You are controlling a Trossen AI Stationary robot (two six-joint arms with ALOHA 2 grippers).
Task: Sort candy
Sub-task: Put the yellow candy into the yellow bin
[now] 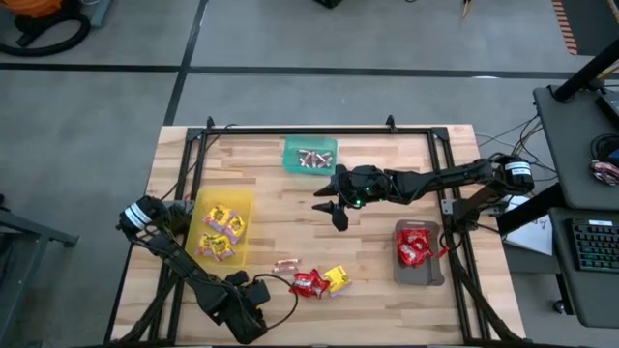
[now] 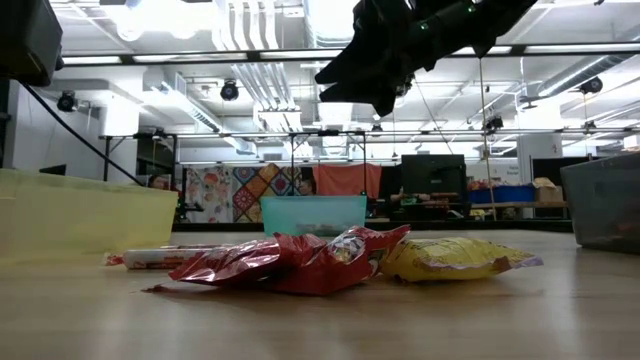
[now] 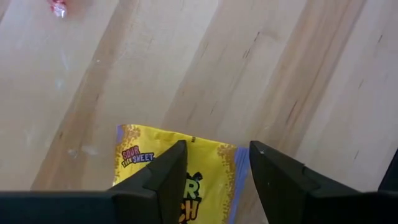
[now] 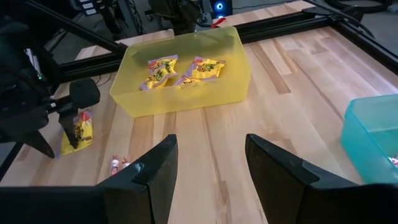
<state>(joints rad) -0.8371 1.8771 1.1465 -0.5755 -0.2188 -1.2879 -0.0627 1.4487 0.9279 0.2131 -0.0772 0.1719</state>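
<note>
Sorted so far: I see several yellow packets with purple marks [image 1: 221, 232] lying in the translucent yellow plastic tray [image 1: 242, 198], shiny red packets [image 1: 414, 246] in the grey tray [image 1: 418, 274], and tiny pinkish-silver twisted rolls [image 1: 310, 157] in the teal-green tray [image 1: 311, 144].
Left to sort: a small cluster of loose candy lies on the wooden worktop [image 1: 387, 290] near its front edge: red packets [image 1: 309, 283], one yellow packet [image 1: 336, 279] touching them, and two twisted rolls [image 1: 285, 264] just beside. I judge the job mostly done.
Left gripper [image 3: 212, 163]: released, fingers spread, hovering low over a yellow packet at the front of the worktop, holding nothing.
Right gripper [image 1: 333, 206]: released and empty, raised above the middle of the worktop, between the teal-green tray and the loose cluster.
Surface: pale wood planks inside a black metal frame [image 1: 319, 127].
Room: grey floor around the frame; beyond the worktop, a workshop with ceiling lights, a patterned hanging, and a desk with a keyboard [image 1: 593, 246] to one side.
</note>
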